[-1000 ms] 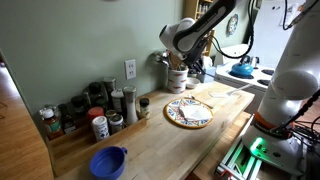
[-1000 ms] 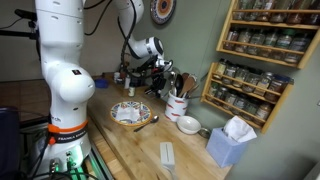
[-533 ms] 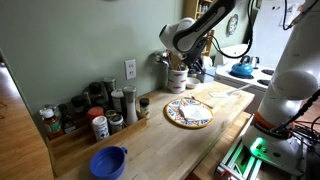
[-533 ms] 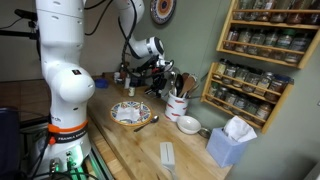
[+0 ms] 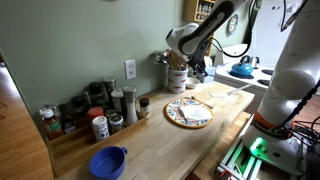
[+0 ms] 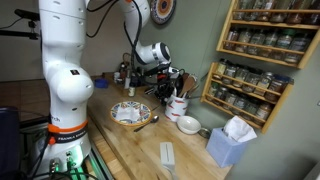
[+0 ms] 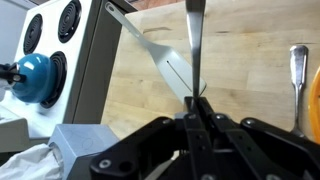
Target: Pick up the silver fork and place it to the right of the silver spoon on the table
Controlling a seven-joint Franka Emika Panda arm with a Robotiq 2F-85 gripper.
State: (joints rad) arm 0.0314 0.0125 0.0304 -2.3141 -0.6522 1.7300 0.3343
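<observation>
In the wrist view my gripper (image 7: 195, 100) is shut on the silver fork (image 7: 193, 45). Its slim handle runs straight up out of the jaws, held above the light wooden table (image 7: 240, 50). The silver spoon (image 7: 298, 80) lies at the right edge, beside the patterned plate's rim (image 7: 316, 100). In both exterior views the gripper (image 5: 200, 70) (image 6: 172, 85) hangs above the table near the utensil crock. The plate (image 5: 188, 112) (image 6: 130, 113) lies below it, and the spoon (image 6: 148, 123) lies beside the plate. The fork is too small to make out there.
A white utensil crock (image 5: 177, 78) (image 6: 178, 105) stands by the wall, with a white bowl (image 6: 188, 125) and a blue tissue box (image 6: 230, 140) near it. Spice jars (image 5: 100, 110) and a blue bowl (image 5: 108, 161) are further along. A stove with a blue kettle (image 7: 30, 80) borders the table.
The wrist and gripper have shifted sideways toward the utensil crock and a little lower. The plate and spoon have not moved.
</observation>
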